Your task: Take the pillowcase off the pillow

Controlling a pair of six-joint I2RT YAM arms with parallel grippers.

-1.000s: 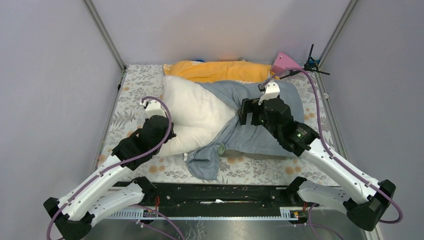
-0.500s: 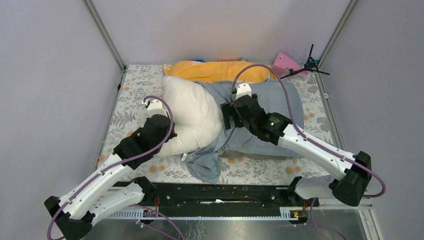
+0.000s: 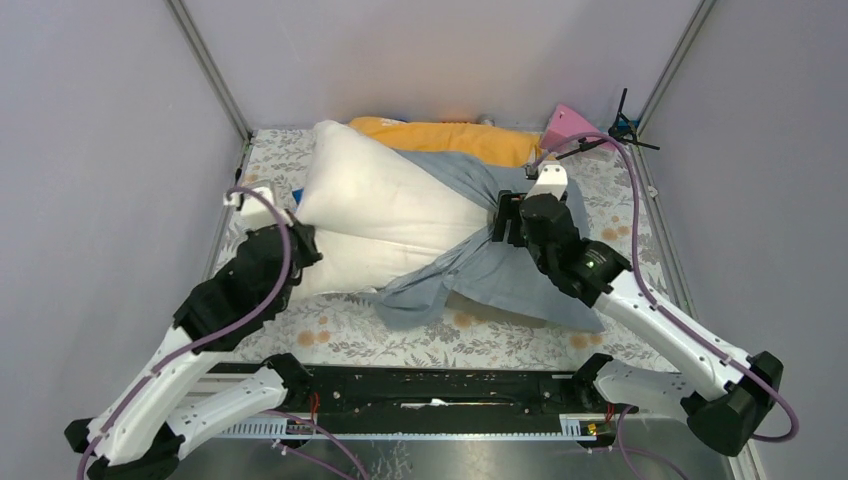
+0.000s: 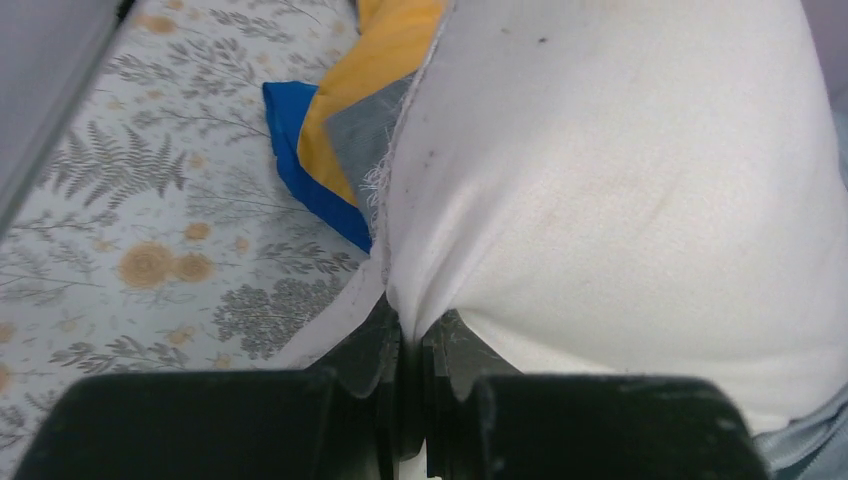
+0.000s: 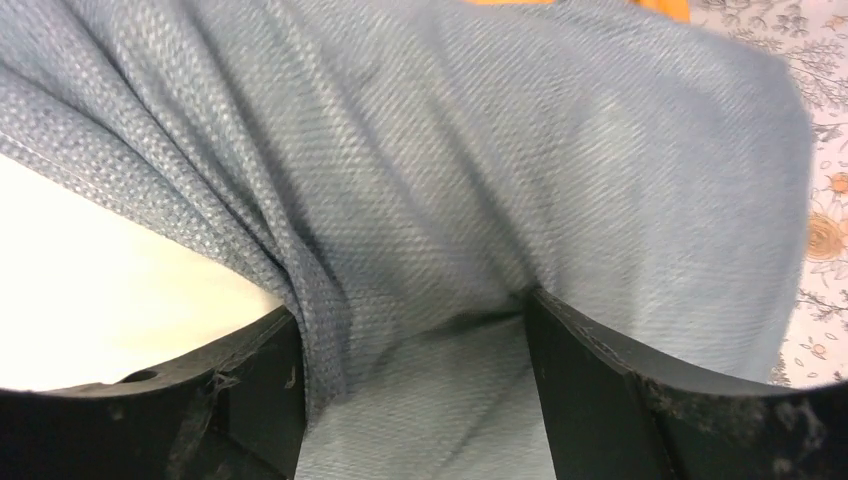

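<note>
The step in hand is the pull-apart: the pillow [image 3: 370, 215] is well over half bare, lying at about 10 o'clock on the flowered table cover [image 3: 350, 335]. The pillowcase [image 3: 510, 275] covers only the pillow's 3 o'clock end and trails loose toward 5 o'clock.

The left gripper [image 4: 412, 335] is pinched tight on the pillow's white edge at 9 o'clock, its arm reaching up toward 1 o'clock from its base. The right gripper [image 5: 410, 320] sits at 2 o'clock with its arm stretched toward 11 o'clock, wrist tipped down. Its jaws stand apart astride a bunched fold of the grey-blue cloth, and I cannot tell if they bite yet.

Next, I judge, the right needs a firm hold before drawing toward 3 o'clock while the left anchors. The orange-covered pillow [image 3: 440, 140] lies close behind at 12 o'clock.
</note>
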